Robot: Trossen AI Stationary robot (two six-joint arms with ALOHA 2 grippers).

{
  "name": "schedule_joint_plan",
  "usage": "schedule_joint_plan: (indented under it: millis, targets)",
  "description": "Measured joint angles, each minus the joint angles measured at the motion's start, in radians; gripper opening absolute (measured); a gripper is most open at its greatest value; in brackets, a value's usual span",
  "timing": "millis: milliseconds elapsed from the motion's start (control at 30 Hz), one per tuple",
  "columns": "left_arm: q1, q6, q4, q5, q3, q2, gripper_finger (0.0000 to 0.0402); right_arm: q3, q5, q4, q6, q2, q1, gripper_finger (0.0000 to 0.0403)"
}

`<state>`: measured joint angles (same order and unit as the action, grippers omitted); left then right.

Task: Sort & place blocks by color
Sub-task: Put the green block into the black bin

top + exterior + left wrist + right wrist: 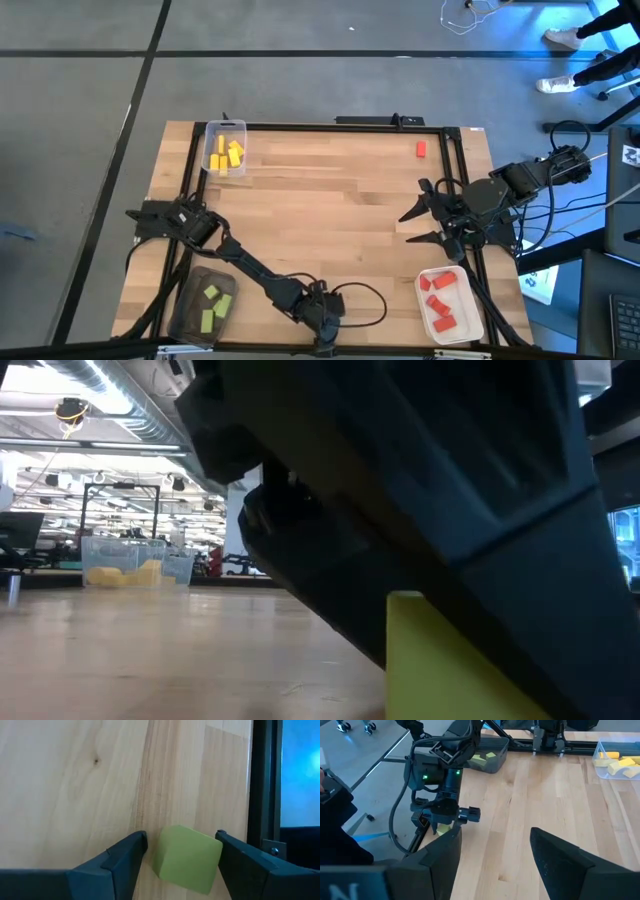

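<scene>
My left gripper (pixel 182 845) is at the table's near edge, pointing down and open. Its fingers stand on either side of a light green block (pixel 187 859) that lies on the wood. In the low view that block (pixel 432 652) sits under the dark gripper. My right gripper (pixel 412 227) hovers open over the table's right middle, holding nothing. A lone red block (pixel 421 149) lies near the far right corner. Yellow blocks (pixel 226 155) fill the clear tray, green blocks (pixel 214 306) the dark tray, and red blocks (pixel 441 300) the white tray. My left gripper comes at the light green block from above. A gap shows between one finger (pixel 131 851) and the block. I cannot tell whether the other finger (pixel 231 854) touches the block's corner (pixel 218 849). The block rests flat on the table.
The clear tray (pixel 240 127) stands at the far left, the dark tray (pixel 190 295) at the near left and the white tray (pixel 470 318) at the near right. A black frame rail (pixel 262 780) runs along the near edge beside the block. Bare wood (pixel 330 200) lies in the middle.
</scene>
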<state>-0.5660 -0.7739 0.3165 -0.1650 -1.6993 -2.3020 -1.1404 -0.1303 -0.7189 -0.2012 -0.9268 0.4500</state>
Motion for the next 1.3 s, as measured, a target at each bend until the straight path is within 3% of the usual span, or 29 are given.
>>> schedule_joint_plan:
  millis: [133, 467, 833, 1300]
  targets:
    - [0.000, -0.002, 0.003, -0.005, 0.000, -0.001, 0.0217, 0.000, 0.000, 0.000, 0.000, 0.000, 0.000, 0.0236]
    - [0.003, -0.033, 0.006, -0.017, 0.000, -0.002, 0.0127, 0.000, 0.000, 0.001, 0.000, 0.000, 0.000, 0.0236]
    - [0.004, 0.014, 0.055, -0.050, 0.004, 0.086, 0.0125, 0.000, 0.000, 0.004, 0.000, 0.000, 0.000, 0.0236]
    - [0.000, -0.051, 0.463, -0.126, 0.003, 0.379, 0.0125, 0.000, 0.000, 0.008, 0.000, -0.001, 0.000, 0.0236]
